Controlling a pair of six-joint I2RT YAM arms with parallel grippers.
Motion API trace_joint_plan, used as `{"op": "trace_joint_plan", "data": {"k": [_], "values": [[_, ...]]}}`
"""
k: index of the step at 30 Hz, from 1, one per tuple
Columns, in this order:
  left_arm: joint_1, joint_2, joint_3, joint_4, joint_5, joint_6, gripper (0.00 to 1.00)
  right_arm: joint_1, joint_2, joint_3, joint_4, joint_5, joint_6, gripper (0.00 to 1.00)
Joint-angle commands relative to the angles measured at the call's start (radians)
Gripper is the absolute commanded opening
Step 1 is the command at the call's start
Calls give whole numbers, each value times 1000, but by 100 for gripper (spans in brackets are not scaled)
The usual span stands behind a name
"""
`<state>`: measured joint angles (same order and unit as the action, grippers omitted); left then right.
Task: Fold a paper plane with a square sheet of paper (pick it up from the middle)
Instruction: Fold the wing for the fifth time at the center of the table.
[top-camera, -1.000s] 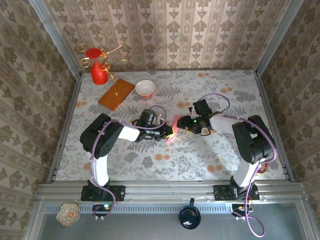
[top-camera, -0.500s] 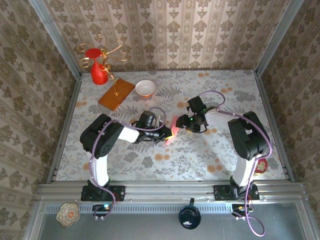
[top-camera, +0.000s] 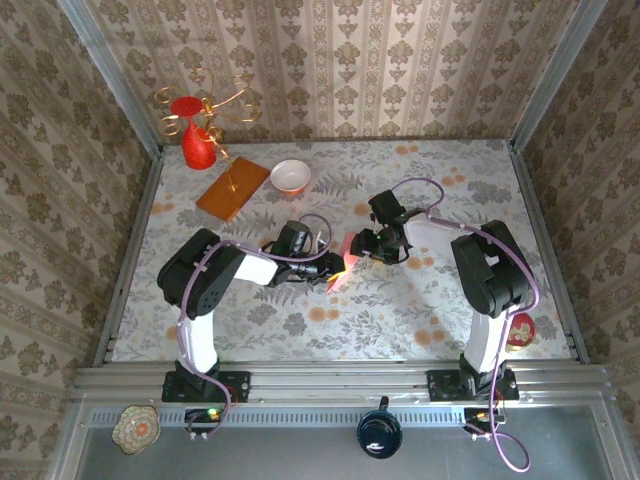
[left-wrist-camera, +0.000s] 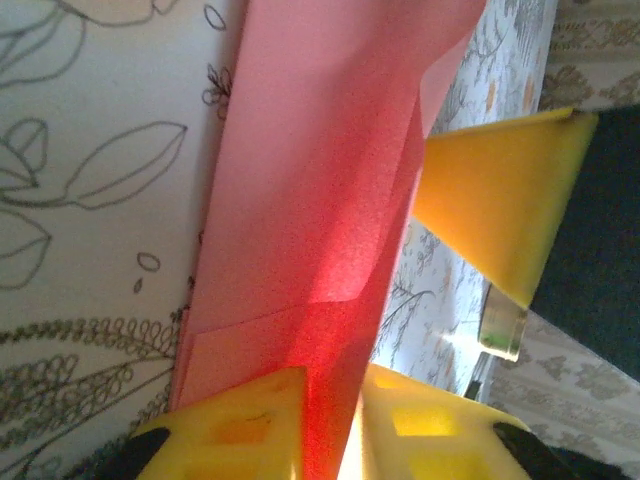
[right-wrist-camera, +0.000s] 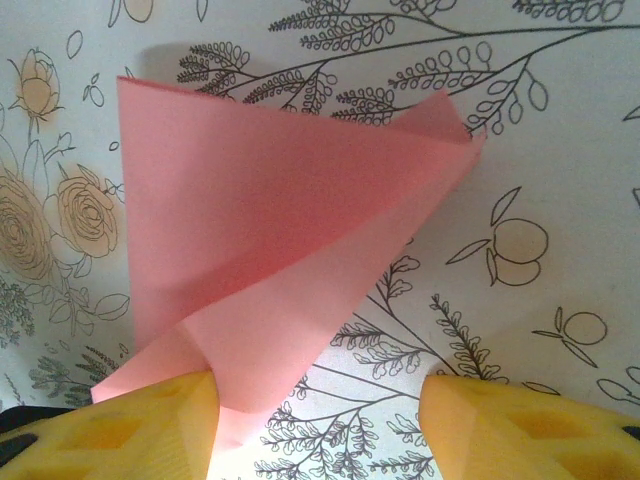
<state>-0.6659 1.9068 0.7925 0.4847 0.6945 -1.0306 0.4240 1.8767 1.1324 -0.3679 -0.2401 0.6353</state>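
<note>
Floral worktop (top-camera: 420, 300): pink sheet (right-wrist-camera: 280, 230) looks flimsy, best pinched at its crease; left jaws nearly closed around it, grip unclear; right jaws gape.

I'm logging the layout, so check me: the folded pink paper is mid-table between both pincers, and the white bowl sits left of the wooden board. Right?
No: the top external view shows the white bowl right of the wooden board. The folded pink paper is mid-table between the left pincer and right pincer.
</note>
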Motion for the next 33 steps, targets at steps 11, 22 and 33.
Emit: {"op": "trace_joint_plan", "data": {"k": [11,22,33], "values": [[-1,-91,56,-253,-29,170,33,7,100,-22,11,75,-6,61],[-4,-181,61,-348,-133,262,40,7,108,-16,0,76,-13,61],[-113,-206,161,-625,-390,507,52,7,114,-5,-12,76,-14,61]]}}
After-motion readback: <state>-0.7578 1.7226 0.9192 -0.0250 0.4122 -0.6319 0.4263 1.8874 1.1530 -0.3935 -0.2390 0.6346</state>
